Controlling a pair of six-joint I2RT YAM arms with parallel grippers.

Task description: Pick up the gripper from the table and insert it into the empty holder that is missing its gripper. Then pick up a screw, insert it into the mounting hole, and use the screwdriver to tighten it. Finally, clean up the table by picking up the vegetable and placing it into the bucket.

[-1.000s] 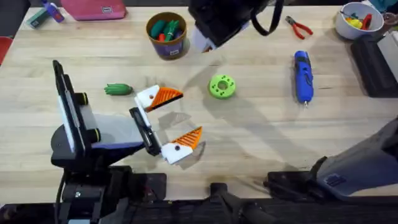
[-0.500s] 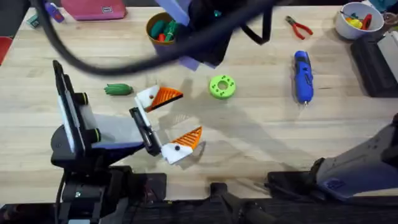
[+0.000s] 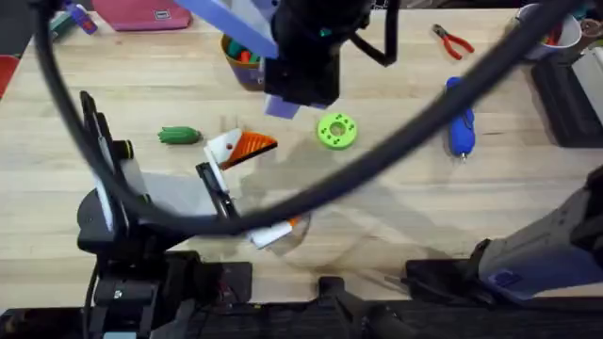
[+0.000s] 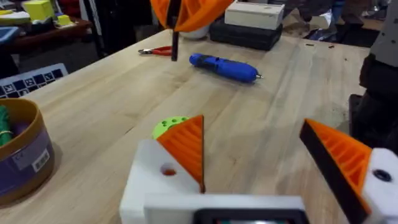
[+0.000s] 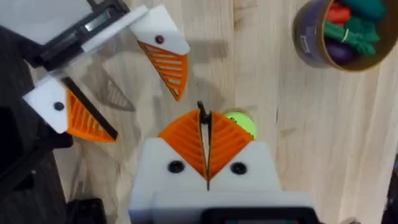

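Right claw (image 5: 206,152), pads clenched on nothing, has swung from beside the bucket (image 3: 247,58) to just in front of it. Left claw (image 4: 273,155) rests released. Vegetable (image 3: 178,136) lies beyond left claw; cleanup likely next.

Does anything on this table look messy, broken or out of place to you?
Nothing looks spilled or broken. The one stray is the dark green toy vegetable, lying alone on the table, while similar toy pieces sit together in the bucket. The blue screwdriver simply lies on its side.
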